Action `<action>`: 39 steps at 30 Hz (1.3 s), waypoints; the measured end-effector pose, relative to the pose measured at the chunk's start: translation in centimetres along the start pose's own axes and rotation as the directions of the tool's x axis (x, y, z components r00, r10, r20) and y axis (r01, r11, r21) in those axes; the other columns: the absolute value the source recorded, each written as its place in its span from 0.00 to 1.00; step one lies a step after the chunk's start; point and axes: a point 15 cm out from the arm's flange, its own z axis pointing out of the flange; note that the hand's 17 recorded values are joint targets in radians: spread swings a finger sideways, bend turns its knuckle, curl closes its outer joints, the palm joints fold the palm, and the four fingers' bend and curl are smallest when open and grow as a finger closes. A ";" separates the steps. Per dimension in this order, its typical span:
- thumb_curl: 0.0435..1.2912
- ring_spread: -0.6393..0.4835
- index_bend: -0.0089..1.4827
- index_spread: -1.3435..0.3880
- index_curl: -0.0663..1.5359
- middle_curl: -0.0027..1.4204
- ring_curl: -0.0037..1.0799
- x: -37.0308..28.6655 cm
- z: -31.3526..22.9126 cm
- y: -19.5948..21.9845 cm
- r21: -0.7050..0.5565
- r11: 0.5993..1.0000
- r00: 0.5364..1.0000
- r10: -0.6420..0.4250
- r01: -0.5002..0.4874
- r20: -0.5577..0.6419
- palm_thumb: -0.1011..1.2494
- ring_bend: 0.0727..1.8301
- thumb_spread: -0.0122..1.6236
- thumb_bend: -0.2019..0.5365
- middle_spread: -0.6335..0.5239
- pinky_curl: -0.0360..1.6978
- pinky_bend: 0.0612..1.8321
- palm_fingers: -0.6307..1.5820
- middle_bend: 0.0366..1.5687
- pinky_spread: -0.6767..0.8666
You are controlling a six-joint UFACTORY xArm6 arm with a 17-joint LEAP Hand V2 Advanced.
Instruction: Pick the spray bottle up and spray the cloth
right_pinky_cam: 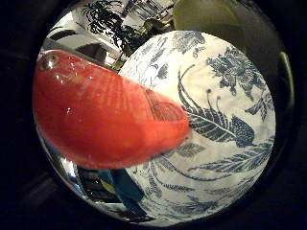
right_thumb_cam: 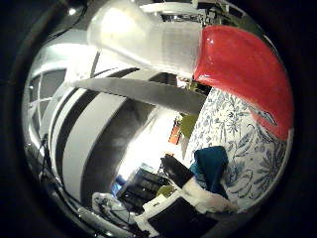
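The spray bottle is close against my palm and off the table. Its red spray head (right_pinky_cam: 105, 120) fills much of the little finger side view, with the small nozzle hole at its tip. The translucent white body (right_thumb_cam: 143, 34) joins the red head in the thumb side view. A teal cloth (right_thumb_cam: 212, 166) lies on the table below, on a white tablecloth with blue flowers (right_pinky_cam: 230, 96). A white part of my hand (right_thumb_cam: 198, 198) curls in beside the cloth. The hand's grip on the bottle itself is hidden.
The flowered tablecloth covers a round table, whose edge shows near the cloth. Beyond it are dark plants (right_pinky_cam: 108, 19), dark furniture (right_thumb_cam: 143, 191) and a yellow-green object (right_thumb_cam: 188, 124). A pale rounded thing (right_pinky_cam: 206, 19) sits past the table's far side.
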 end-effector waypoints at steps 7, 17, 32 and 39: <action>0.22 0.78 0.11 0.73 0.20 0.24 0.26 -0.4 2.1 -0.8 0.005 0.999 0.999 0.040 -0.041 0.036 0.52 0.19 0.56 0.24 0.76 0.09 0.33 0.34 0.17 0.67; 0.27 0.44 0.18 0.63 0.23 0.34 0.41 -0.2 4.9 0.0 -0.018 0.990 0.986 0.139 -0.138 0.090 0.67 0.50 0.57 0.25 0.48 0.12 0.60 0.83 0.40 0.27; 0.45 0.43 0.69 0.66 0.47 0.44 0.52 -1.2 7.1 -0.2 -0.095 0.986 0.981 0.149 -0.138 0.120 0.88 0.73 0.45 0.26 0.47 0.28 0.76 0.86 0.77 0.29; 0.56 0.44 0.72 0.66 0.49 0.44 0.54 -2.1 6.5 -0.1 -0.186 0.979 0.990 0.108 -0.089 0.094 0.89 0.77 0.34 0.25 0.48 0.33 0.79 0.84 0.82 0.32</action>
